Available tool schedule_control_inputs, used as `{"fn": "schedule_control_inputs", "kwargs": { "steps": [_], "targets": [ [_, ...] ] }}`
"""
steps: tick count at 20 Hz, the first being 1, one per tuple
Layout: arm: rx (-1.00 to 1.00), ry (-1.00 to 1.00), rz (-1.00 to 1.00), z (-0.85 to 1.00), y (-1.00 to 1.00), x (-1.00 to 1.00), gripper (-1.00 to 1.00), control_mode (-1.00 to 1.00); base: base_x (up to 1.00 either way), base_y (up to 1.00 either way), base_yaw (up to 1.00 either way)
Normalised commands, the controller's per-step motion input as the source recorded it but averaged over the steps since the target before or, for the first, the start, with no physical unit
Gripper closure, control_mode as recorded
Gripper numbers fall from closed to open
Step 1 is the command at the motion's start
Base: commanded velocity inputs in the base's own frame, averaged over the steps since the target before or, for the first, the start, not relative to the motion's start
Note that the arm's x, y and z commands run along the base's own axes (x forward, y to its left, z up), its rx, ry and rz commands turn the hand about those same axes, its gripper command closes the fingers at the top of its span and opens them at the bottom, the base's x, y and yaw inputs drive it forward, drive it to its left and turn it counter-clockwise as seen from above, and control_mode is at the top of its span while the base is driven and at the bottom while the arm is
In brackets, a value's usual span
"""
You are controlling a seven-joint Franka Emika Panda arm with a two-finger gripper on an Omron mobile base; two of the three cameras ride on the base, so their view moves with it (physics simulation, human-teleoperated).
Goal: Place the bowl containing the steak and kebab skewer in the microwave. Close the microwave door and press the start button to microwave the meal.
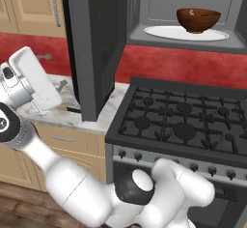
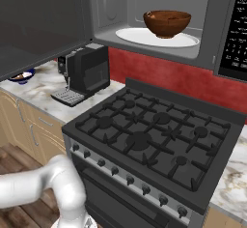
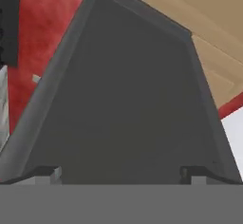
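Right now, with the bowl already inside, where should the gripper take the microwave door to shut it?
Push the door on its flat outer face near the free edge, coming from the left; it stands swung wide open, and no handle shows.

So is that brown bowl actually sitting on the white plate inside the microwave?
Touching. In the right base view the bowl rests with its base on the white plate, no gap visible.

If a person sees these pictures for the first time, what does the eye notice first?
The brown wooden bowl sits on the white plate inside the open microwave, above the black stove. The microwave door stands swung wide open, and the open gripper faces it closely.
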Motion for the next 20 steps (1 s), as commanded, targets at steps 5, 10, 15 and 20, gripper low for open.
{"fn": "schedule_control_inputs", "kwargs": {
  "steps": [5,10,15,20],
  "targets": [
    [0.00,-0.13,-0.43,0.08,-0.94,-0.41,-1.00,-1.00,0.00,0.00,0.00],
    [0.00,-0.13,-0.37,0.21,-1.00,-0.53,-1.00,-1.00,0.00,0.00,0.00],
    [0.00,-0.13,-0.32,0.17,-1.00,-0.70,-1.00,-1.00,0.00,0.00,0.00],
    [0.02,-0.10,-0.23,0.05,-1.00,-0.80,-1.00,-1.00,0.00,0.00,0.00]
  ]
}}
